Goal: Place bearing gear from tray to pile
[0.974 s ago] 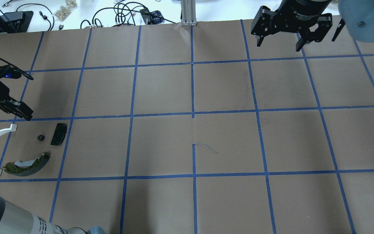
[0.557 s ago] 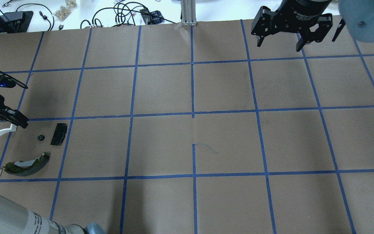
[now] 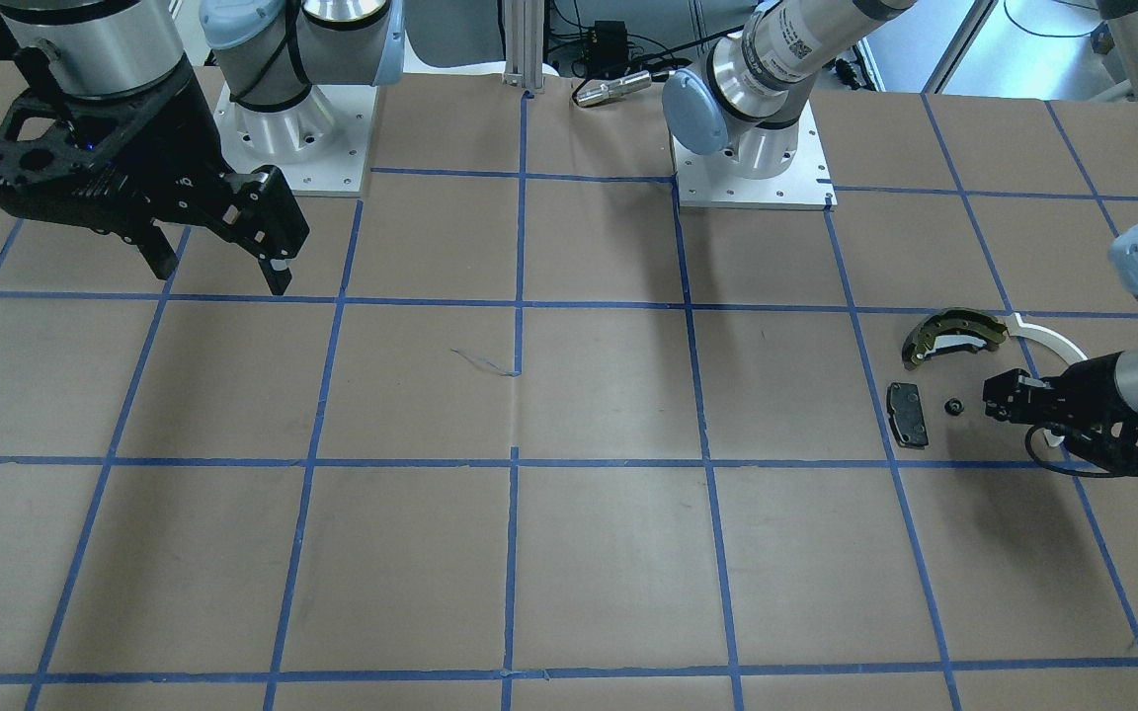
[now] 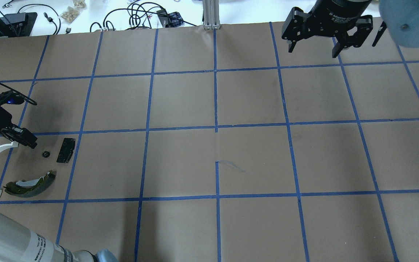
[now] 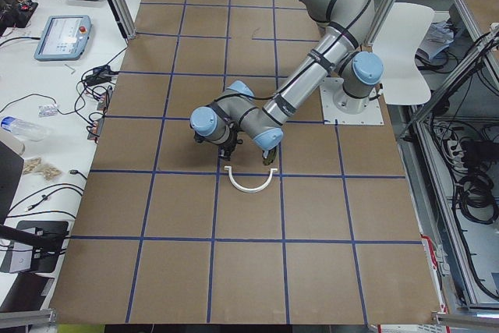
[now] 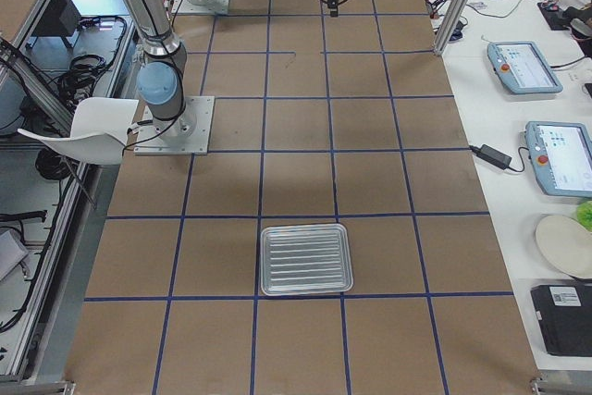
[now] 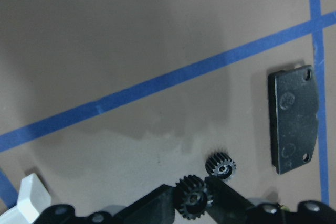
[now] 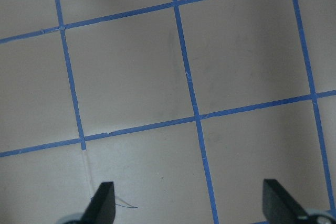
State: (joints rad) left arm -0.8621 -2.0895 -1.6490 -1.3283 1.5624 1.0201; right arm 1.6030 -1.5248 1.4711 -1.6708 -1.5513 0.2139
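2 small black gears show in the left wrist view. 1 bearing gear [image 7: 192,203] sits pinched between the narrowed fingers of the left gripper [image 4: 30,143], low over the pile [image 4: 31,183]. A second gear [image 7: 221,167] lies on the paper just beside it, near the black pad [image 7: 294,119]. We judge the carry done, well apart from the tray [image 6: 306,259], so only the release and the retreat are left. The right gripper [image 4: 312,51] hangs spread wide, holding nothing, on the other side of the table.
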